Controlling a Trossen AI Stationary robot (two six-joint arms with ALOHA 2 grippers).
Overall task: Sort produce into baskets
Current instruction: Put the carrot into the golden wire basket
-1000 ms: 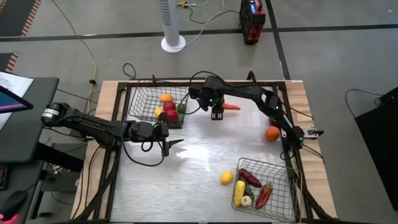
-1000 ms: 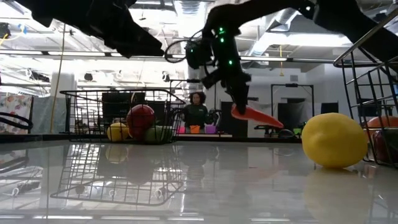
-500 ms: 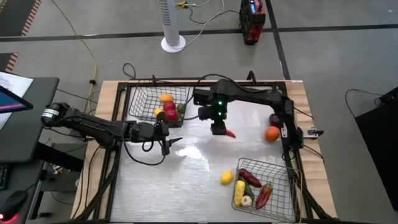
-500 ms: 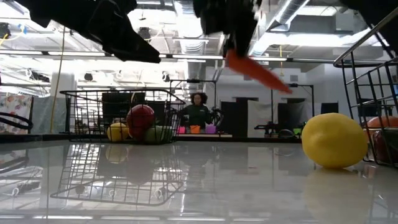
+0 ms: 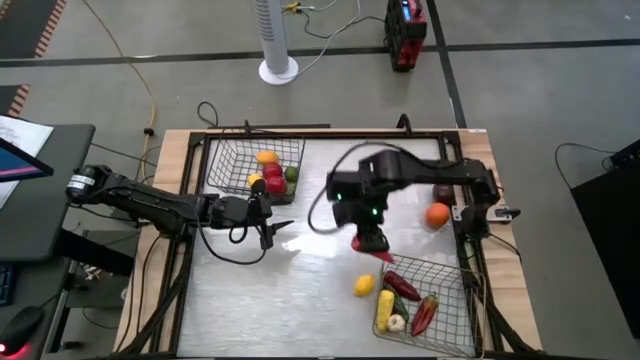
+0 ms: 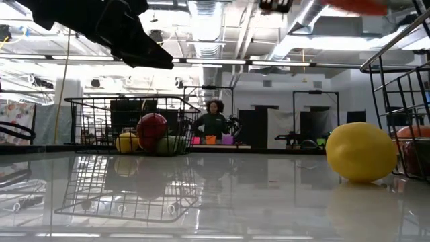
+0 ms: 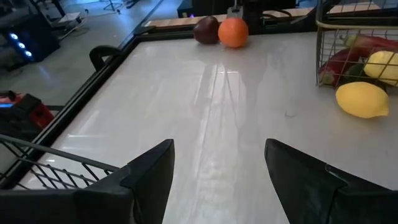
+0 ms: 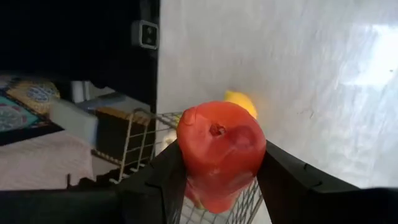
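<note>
My right gripper [image 5: 372, 243] is shut on a long orange-red vegetable [image 5: 383, 256], high above the table near the far left corner of the near right wire basket [image 5: 452, 280]. That basket holds several long vegetables and a white garlic [image 5: 397, 322]. In the low view only a bit of the vegetable [image 6: 356, 5] shows at the top edge. My left gripper [image 5: 283, 232] is open and empty, well above the table, just near of the far left basket [image 5: 226, 160], which holds round fruits. A yellow lemon [image 5: 364, 285] lies on the table beside the right basket. My right gripper pinches the orange-red vegetable between its two fingers, on the two sides of its thick end [image 8: 186, 149]. The fingers [image 8: 292, 180] come from above, pointing down. The vegetable is lifted clear of the table, and its thin end [image 5: 385, 258] sticks out below the gripper.
An orange [image 5: 437, 214] and a dark round fruit [image 5: 443, 192] lie at the table's right edge; both show in the left wrist view [image 7: 233, 32]. A person [image 6: 213, 119] stands in the room beyond the table. Bare tabletop lies between the two baskets.
My right gripper has carried the orange-red vegetable from beside the far left basket toward the table's near right, up to the right basket's corner, and has risen; in the low view the vegetable has gone up to the top edge.
</note>
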